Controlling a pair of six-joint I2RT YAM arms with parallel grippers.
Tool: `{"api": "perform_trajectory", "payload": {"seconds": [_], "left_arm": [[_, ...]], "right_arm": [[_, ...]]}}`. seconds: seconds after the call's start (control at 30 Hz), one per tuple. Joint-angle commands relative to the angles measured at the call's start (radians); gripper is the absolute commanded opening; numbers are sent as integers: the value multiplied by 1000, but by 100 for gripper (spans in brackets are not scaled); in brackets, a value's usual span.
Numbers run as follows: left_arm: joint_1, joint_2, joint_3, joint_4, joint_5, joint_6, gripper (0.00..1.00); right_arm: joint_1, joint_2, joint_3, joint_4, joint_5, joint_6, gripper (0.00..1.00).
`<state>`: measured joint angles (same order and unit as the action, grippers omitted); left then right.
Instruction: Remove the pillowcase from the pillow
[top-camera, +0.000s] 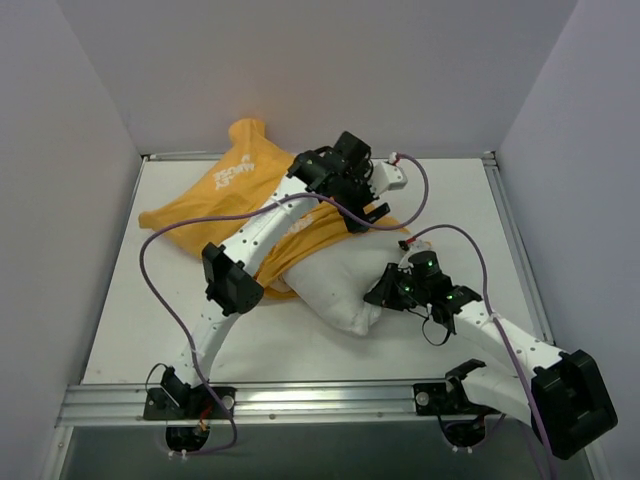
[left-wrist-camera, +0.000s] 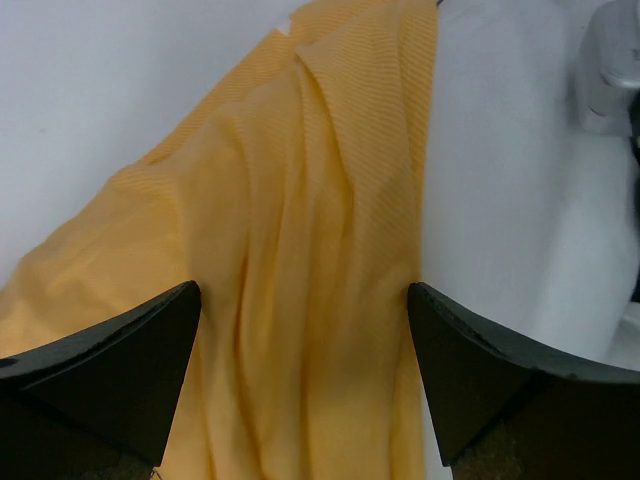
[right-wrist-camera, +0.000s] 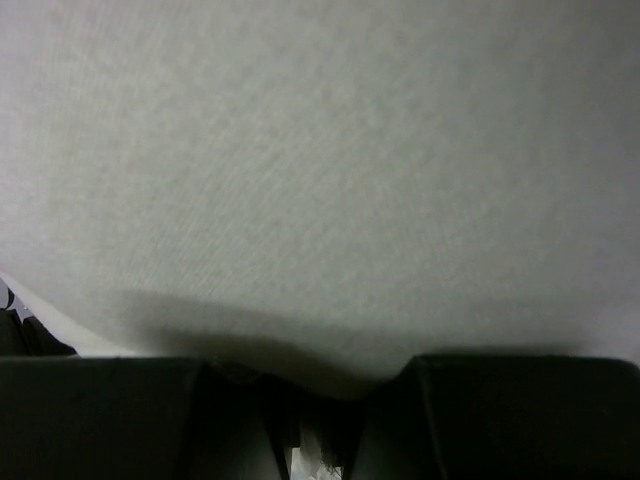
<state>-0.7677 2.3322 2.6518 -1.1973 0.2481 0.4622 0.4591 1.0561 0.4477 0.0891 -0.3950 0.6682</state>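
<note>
The orange-yellow pillowcase (top-camera: 215, 195) lies crumpled at the back left of the table, and one end of it still wraps the far end of the white pillow (top-camera: 338, 288). My left gripper (top-camera: 368, 212) hangs over that wrapped end. In the left wrist view it (left-wrist-camera: 300, 300) is open, its jaws wide apart over folds of the pillowcase (left-wrist-camera: 300, 190) and holding nothing. My right gripper (top-camera: 383, 292) is at the pillow's near right side. In the right wrist view it (right-wrist-camera: 310, 385) is shut on a pinch of the pillow (right-wrist-camera: 320, 180), whose white cloth fills the view.
Grey walls close in the white table (top-camera: 460, 210) on the left, back and right. A metal rail (top-camera: 320, 397) runs along the near edge by both arm bases. Purple cables (top-camera: 150, 270) loop beside the arms.
</note>
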Motion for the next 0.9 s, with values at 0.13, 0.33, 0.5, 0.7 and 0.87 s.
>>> {"api": "perform_trajectory", "payload": {"seconds": [0.13, 0.33, 0.5, 0.7, 0.87], "left_arm": [[-36, 12, -21, 248, -101, -161, 95], [-59, 21, -62, 252, -44, -151, 92], [-79, 38, -104, 255, -142, -119, 54], [-68, 76, -69, 343, -395, -135, 2], [11, 141, -8, 468, -697, -116, 2]], "right_arm": [[16, -41, -99, -51, -51, 13, 0], [16, -96, -118, -86, -35, 18, 0], [16, -96, -113, -86, -30, 16, 0], [16, -139, -104, -138, -19, 24, 0], [16, -214, -37, -248, -7, 13, 0]]}}
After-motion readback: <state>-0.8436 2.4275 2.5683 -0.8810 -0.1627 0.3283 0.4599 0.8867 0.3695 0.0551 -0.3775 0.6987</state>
